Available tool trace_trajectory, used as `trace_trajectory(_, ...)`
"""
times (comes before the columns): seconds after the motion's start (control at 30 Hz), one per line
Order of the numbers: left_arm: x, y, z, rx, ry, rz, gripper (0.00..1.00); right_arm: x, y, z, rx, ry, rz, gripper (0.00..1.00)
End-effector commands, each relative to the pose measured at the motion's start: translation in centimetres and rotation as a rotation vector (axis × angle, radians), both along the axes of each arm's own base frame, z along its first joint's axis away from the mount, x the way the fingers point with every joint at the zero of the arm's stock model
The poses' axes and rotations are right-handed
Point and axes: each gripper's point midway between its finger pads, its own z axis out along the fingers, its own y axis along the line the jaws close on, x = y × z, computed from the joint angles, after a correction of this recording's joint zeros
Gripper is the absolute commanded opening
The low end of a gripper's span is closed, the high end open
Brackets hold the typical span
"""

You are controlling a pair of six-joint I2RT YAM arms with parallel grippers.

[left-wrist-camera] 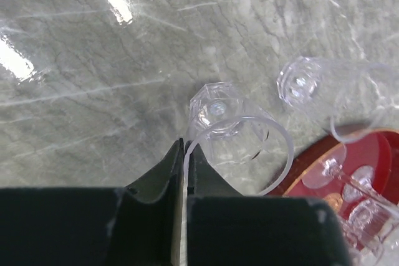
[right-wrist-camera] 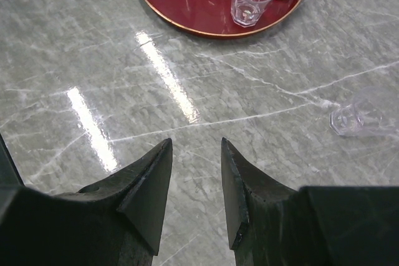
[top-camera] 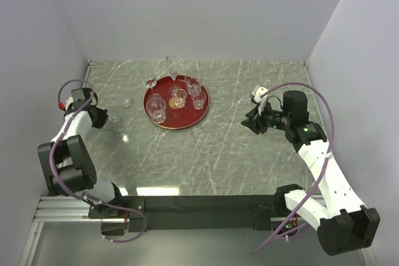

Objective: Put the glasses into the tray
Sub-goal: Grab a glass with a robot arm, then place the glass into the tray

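Clear tumbler (left-wrist-camera: 234, 138), rim pinched by left tool (left-wrist-camera: 185, 149), base pointing away.

Lab test cell: blank white walls (top-camera: 187, 10) around marble tabletop (top-camera: 237, 154).

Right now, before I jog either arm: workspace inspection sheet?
Surface: grey marbled table, glossy, glare streaks.
Job's things: red tray holds several glasses; held tumbler upright; second tumbler standing beside it, off the tray; third tumbler standing loose in the right wrist view.
Clutter: nothing seen.
Grippers: left pincer shut on held tumbler's rim; right pincer open, empty.
Cables: left purple cable and right purple cable loop along their arms.
Surroundings: white walls on three sides.
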Motion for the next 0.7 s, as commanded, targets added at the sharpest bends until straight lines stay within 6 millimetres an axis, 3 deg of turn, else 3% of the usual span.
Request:
trace_trajectory(0.0,0.0,0.2,2.9,0.053,-0.085,-0.034,0.00,0.3,-0.1,0.3,0.010,-0.021,0.002,0.44)
trace_trajectory(0.27,-2.7,-2.7,4.1,0.021,-0.166,-0.148,0.00,0.4,-0.2,0.3,0.010,-0.020,-0.002,0.45)
trace_trajectory(0.47,-2.8,-4.3,8.0,0.008,-0.283,-0.203,0.00,0.4,-0.3,0.3,0.009,-0.021,-0.004,0.45)
trace_trajectory(0.67,-3.5,-5.6,10.6,0.021,-0.349,-0.287,0.00,0.4,-0.4,0.3,0.010,-0.020,-0.010,0.45)
